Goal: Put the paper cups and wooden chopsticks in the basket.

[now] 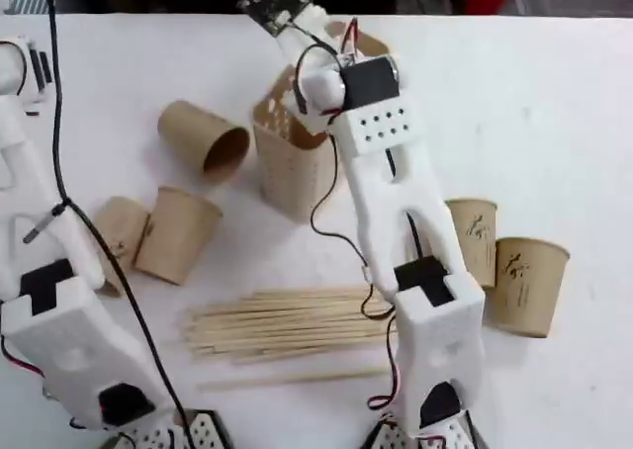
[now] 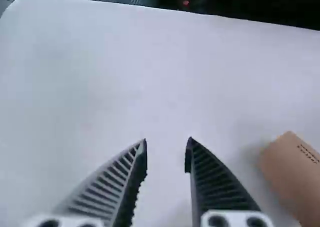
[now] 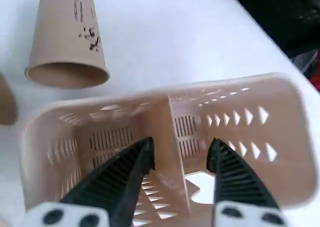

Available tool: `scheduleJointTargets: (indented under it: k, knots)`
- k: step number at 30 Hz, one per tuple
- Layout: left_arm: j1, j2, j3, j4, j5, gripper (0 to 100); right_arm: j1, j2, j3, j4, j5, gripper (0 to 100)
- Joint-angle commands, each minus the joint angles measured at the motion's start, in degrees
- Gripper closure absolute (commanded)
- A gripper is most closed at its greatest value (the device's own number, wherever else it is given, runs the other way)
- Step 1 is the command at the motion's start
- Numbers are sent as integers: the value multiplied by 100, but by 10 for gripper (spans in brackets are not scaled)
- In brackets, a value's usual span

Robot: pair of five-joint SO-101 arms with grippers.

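The right gripper point(image 3: 180, 149) hangs open over the basket point(image 3: 235, 132), holding nothing. Its black fingers point(image 3: 125, 177) point down into the basket's mouth, one on each side of the inner divider point(image 3: 160, 132). The basket stands on the white table point(image 1: 554, 113) with its mouth up, and the divider splits it into two compartments. Slotted walls and a cut-out floor show inside them. In the high view the basket point(image 1: 292, 177) sits under the right arm's wrist, about mid-table.

Just beside the basket a cup point(image 1: 203, 140) lies on its side. Its long axis is slanted and its open mouth is turned toward the basket. Nearer the left arm, two more cups point(image 1: 178, 233) lie touching side by side, long axes roughly parallel. Which ends are their mouths I cannot tell. On the other side of the right arm, two printed cups point(image 1: 529, 286) sit next to each other, wider ends toward the far edge.

The chopsticks point(image 1: 282, 325) lie flat in a loose bundle in front of the basket, between the two arms. Their long axis runs side to side, and one end of the bundle passes under the right arm. A single stick point(image 1: 297, 375) lies apart, parallel and closer to the arm bases.

The left gripper point(image 2: 166, 144) is open and holds nothing. It sits above bare table, with the side of a cup point(image 2: 292, 172) near one finger.
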Motion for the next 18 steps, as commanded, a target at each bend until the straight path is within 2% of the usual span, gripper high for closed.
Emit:
scheduleJointTargets:
  k: [1,7,8,10,11,13,15,18]
  knots:
    - [-75,-163,-9,-132,-62,856,75,145,-246,22,70,818]
    - [-75,-163,0,-105,-62,856,75,505,-290,163,35,827]
    - [-75,-163,0,-105,-62,856,75,541,-290,189,26,847]
    - [-75,-163,0,-105,-70,856,92,593,-273,303,0,954]
    - [-75,-154,0,-105,-70,856,127,611,-273,374,-114,998]
    - [-75,-154,0,-105,-70,856,145,576,-290,558,-642,958]
    - [-75,-154,0,-105,-70,856,145,505,-360,752,-1160,988]
    - [-75,-154,0,-105,-53,856,92,365,-589,1147,-1793,983]
